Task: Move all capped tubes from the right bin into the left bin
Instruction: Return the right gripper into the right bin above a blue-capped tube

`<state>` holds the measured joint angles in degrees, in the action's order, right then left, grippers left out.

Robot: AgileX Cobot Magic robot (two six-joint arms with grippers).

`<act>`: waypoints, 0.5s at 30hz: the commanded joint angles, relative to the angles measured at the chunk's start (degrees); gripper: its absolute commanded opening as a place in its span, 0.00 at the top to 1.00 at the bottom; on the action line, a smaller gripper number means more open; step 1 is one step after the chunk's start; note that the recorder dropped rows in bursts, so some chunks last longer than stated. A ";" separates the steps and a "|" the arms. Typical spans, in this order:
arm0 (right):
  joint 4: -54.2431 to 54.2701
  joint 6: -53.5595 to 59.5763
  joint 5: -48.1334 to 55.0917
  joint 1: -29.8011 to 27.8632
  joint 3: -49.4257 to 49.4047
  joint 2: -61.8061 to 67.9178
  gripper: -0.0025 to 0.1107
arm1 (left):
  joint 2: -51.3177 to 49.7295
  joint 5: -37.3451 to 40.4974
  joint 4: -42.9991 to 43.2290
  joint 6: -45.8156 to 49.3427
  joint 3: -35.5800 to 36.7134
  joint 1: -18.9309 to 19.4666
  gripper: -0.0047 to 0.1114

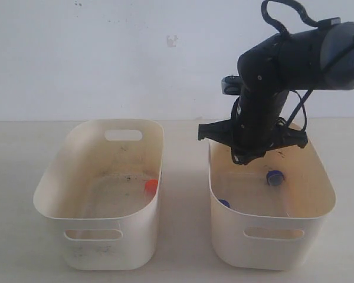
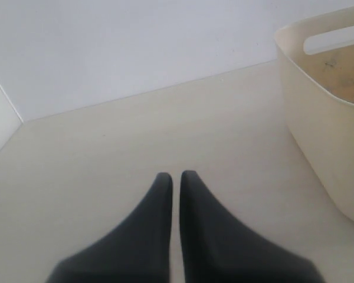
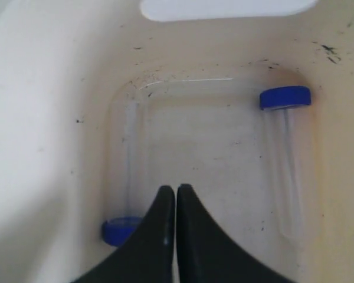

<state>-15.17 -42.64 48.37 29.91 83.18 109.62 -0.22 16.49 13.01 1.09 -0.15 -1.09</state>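
The right bin [image 1: 318,177] holds two clear tubes with dark blue caps. One lies along a side wall [image 3: 286,159], its cap [image 1: 275,177] toward the far end. The other lies by the opposite wall [image 3: 130,165], its cap [image 1: 224,203] toward the near end. My right gripper [image 3: 176,190] hangs shut and empty over the bin floor between them, closer to the second tube. In the left bin [image 1: 59,177] the orange-red cap of one tube [image 1: 150,187] shows by its right wall; a second orange-red one is not in sight. My left gripper [image 2: 176,175] is shut and empty over the bare table.
The right arm [image 1: 265,106] reaches down into the right bin from the upper right. A narrow strip of table [image 1: 186,194] separates the two tubs. In the left wrist view, a cream tub [image 2: 324,118] stands beside the left gripper. A white wall [image 1: 106,53] backs the table.
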 commanded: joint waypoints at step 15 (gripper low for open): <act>-0.35 1.20 0.86 -5.41 -0.74 2.44 0.98 | 0.22 -0.22 0.10 0.07 0.15 -0.13 0.92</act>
<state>-15.38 -42.10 48.89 24.74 82.60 111.19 -0.22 16.49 13.01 1.09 -0.15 -1.09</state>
